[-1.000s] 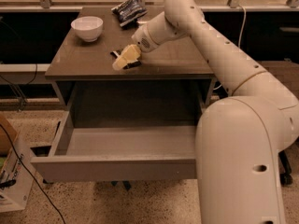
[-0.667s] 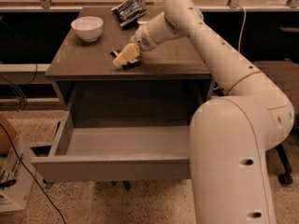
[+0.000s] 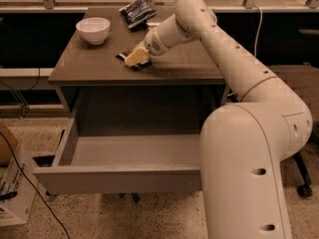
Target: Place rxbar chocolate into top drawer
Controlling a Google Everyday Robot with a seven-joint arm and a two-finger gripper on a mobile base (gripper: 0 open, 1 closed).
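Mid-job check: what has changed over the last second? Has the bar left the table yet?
The gripper has been closing on the bar. The arm swung its big near link slightly left in the view. The gripper stays at the rxbar chocolate, which still lies on the table, not lifted. The top drawer remains open; the bowl and the dark bag have not moved.
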